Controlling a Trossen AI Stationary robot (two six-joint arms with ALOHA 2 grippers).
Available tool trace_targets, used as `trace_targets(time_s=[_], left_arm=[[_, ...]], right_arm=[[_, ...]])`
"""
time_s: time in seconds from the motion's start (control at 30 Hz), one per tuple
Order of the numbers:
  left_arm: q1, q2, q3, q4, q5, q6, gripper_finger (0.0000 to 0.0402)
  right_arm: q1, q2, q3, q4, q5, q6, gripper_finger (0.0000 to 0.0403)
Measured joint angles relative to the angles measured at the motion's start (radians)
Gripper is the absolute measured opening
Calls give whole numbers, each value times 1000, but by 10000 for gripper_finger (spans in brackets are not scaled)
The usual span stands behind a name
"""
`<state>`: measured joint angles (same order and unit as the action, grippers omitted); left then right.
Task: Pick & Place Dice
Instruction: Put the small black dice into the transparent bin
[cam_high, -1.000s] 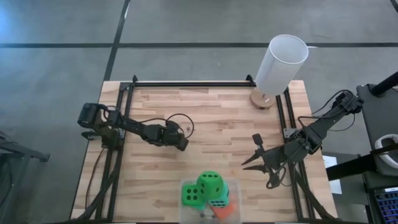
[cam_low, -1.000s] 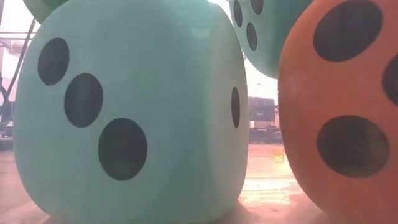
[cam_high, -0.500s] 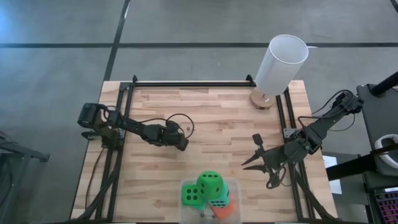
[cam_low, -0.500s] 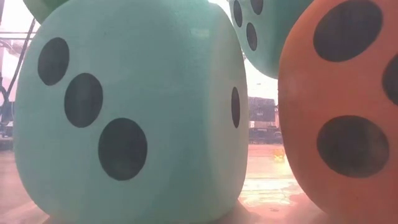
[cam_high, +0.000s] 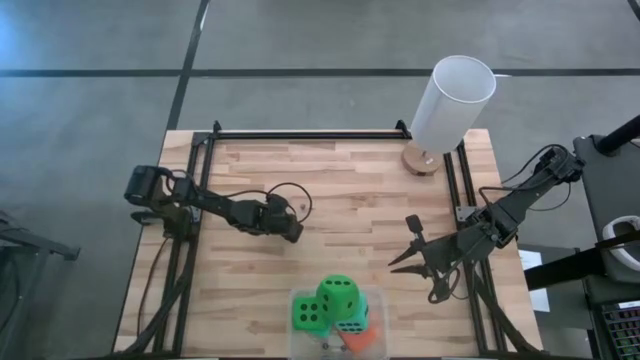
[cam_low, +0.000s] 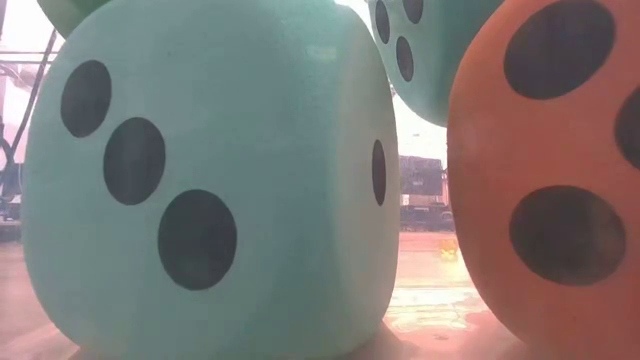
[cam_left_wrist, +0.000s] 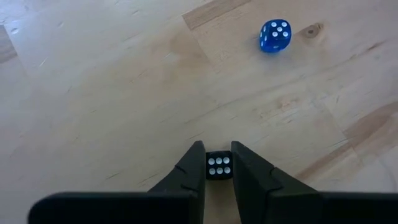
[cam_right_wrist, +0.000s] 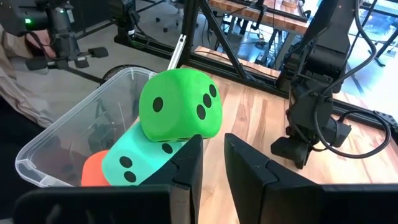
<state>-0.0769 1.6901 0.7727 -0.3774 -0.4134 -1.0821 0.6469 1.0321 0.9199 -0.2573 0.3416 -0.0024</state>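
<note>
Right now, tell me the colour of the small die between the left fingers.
Black with white pips: the small die, seen best in the left wrist view.

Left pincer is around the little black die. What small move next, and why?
Probably lift the left pincer slightly: its fingers look closed against both sides of the small black die on the table, so a short lift would test the hold. The right pincer waits by the clear bin.

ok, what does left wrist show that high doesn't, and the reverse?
Left wrist only: a small black die pinched in the left tool, and a small blue die lying apart on the wood.
High only: the right tool, the clear bin of big green dice, a white cylinder.
Both: the wooden table.
</note>
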Motion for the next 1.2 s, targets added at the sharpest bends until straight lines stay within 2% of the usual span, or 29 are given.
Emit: trace_targets(time_s=[0.13,0.33,0.6,0.8,1.0,1.2], left_arm=[[0,-36,-3,-28,10,0,54],[0,-118,-3,-73,-39,9,54],[-15,-315,-2,-155,-137,20,54],[-51,-463,-2,-151,-199,88,54],[-117,-577,-2,-129,-209,182,54],[-220,-640,-1,-20,-208,323,54]], right_arm=[[0,0,0,0,0,3,59],[0,0,0,1,0,2,58],[0,0,0,2,0,3,66],[0,0,0,2,0,8,58],[1,0,0,2,0,3,54],[1,0,0,0,0,3,52]])
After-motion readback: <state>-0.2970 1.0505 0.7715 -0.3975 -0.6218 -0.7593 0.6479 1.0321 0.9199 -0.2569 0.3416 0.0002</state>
